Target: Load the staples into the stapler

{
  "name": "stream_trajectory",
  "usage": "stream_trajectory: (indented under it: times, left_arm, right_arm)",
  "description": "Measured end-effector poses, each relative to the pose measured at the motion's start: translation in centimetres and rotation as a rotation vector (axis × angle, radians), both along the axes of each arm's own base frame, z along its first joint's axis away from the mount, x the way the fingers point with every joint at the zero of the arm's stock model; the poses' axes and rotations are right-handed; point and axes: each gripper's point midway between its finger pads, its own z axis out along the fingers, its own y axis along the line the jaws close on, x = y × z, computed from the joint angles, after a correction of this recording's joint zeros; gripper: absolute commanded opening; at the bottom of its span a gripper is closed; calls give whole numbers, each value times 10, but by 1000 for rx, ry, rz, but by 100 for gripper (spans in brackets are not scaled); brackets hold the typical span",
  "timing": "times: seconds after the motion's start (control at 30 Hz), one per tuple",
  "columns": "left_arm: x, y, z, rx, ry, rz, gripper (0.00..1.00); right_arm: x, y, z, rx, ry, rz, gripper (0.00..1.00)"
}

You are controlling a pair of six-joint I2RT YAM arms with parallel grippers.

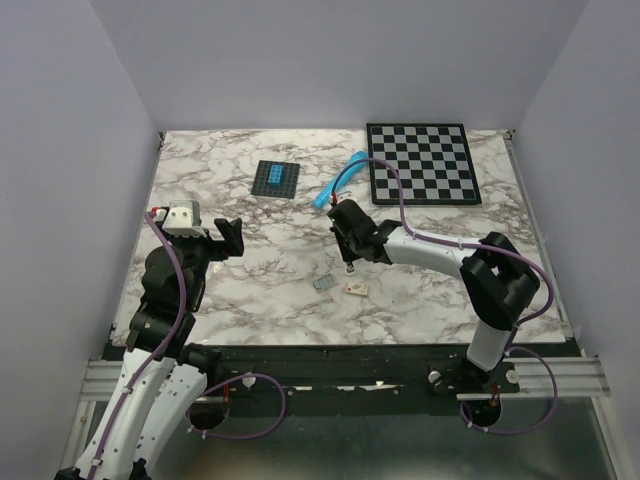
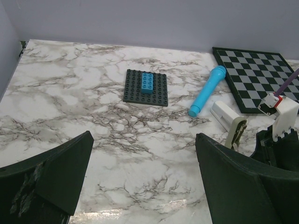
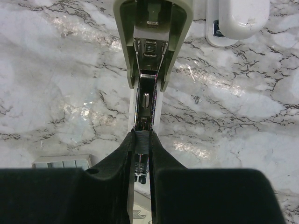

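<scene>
Glossy counter [image 1: 250,290]. Left gripper [image 1: 233,237] gapes wide, holding nothing. Right gripper [image 3: 141,140] is clamped on the stapler [image 3: 152,28] by its thin rail, lid open. Staples [image 1: 323,284] lie flat nearby. My worry: the stapler twists in that skinny pinch, or the staples skid when grabbed.

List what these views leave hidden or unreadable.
Right wrist view: whether a strip lies between the tips of the right gripper on the rail of the stapler; its fingers cover it.
Top view: the cream piece beside the staples; too small to identify.
Left wrist view: where the right gripper meets the stapler; a finger of the left gripper blocks it.
</scene>
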Motion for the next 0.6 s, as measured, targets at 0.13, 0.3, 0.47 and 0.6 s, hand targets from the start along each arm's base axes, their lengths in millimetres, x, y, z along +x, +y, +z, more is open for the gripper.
stream_trajectory:
  times: [0.13,0.3,0.47,0.6]
  left_arm:
    - [0,0,0,0,0,0,99]
    - [0,0,0,0,0,0,99]
    - [0,0,0,0,0,0,99]
    - [0,0,0,0,0,0,99]
  right_arm:
    - [0,0,0,4,2,0,17]
    - [0,0,-1,9,7,0,17]
    - [0,-1,-1,13,10,-7,17]
    - [1,-1,1,17,6,-8,17]
